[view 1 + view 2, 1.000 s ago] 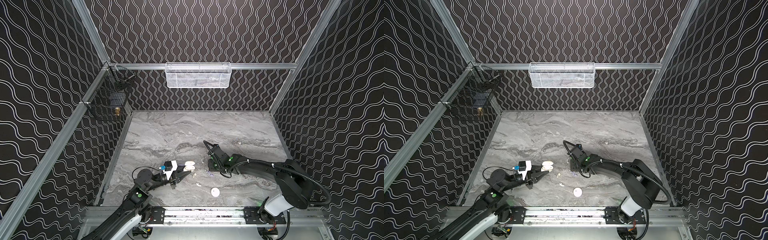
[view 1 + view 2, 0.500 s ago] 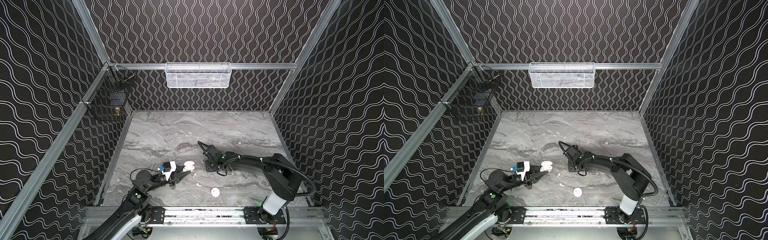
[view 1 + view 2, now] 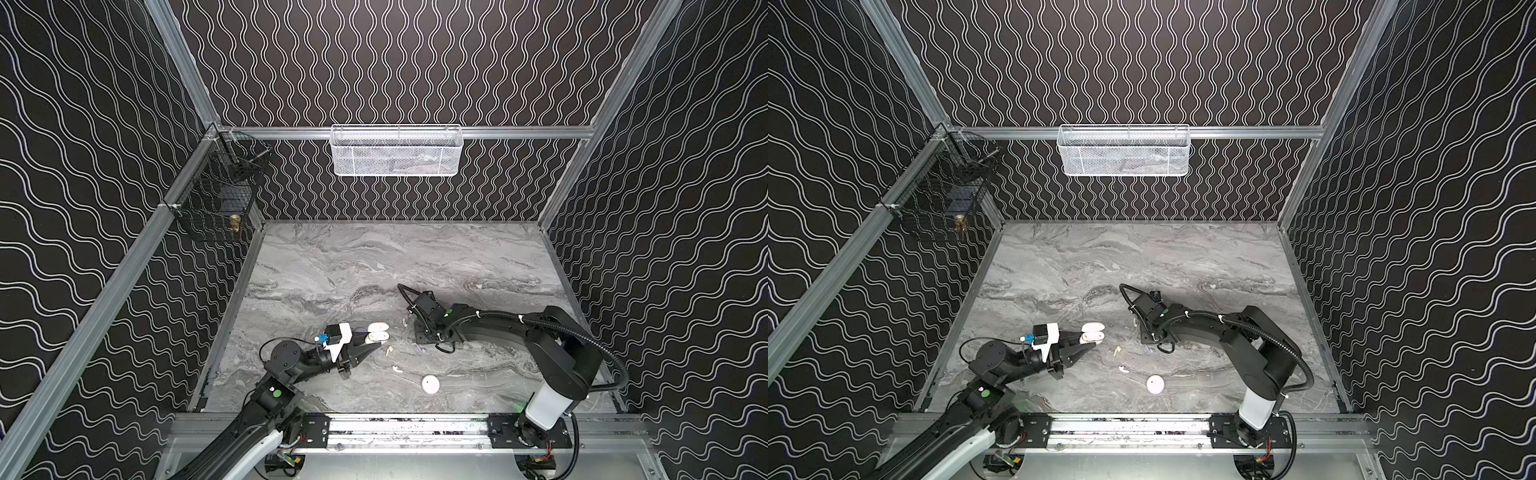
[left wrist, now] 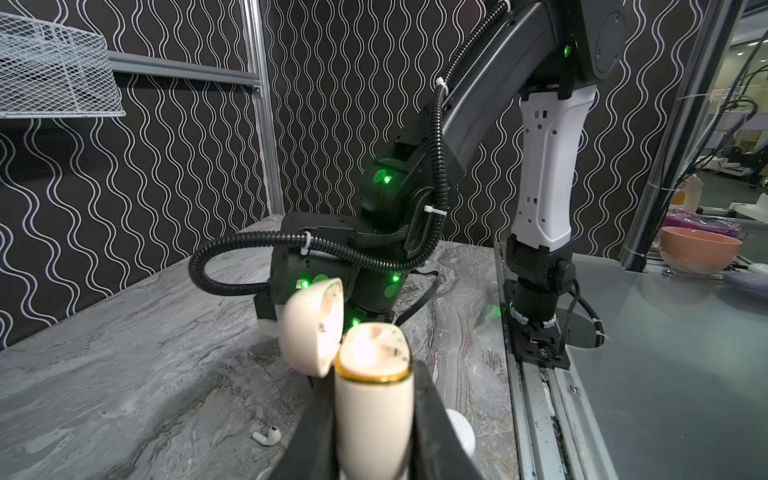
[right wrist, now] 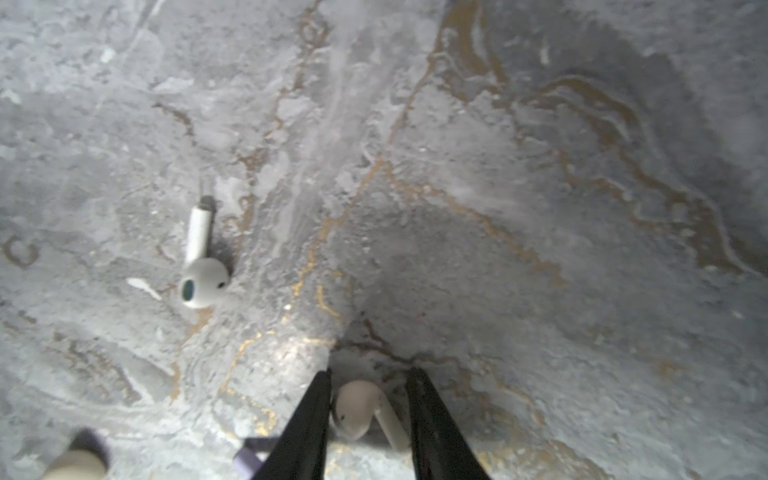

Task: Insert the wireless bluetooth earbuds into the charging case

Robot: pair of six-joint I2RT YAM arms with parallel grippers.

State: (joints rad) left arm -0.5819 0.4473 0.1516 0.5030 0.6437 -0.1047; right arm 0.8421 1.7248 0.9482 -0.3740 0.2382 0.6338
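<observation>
The right hand (image 5: 369,376) has lowered, its fingers (image 5: 305,419) narrowing astride but not yet pinching a cream earbud (image 5: 353,409) on the tabletop (image 5: 498,166), right of the open charging case (image 4: 374,419) clamped in the left hand (image 4: 374,374), so pickup looks imminent.

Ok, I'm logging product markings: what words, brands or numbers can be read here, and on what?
None can be read. The charging case and the earbuds show no lettering; the round white object is too small to tell.
</observation>
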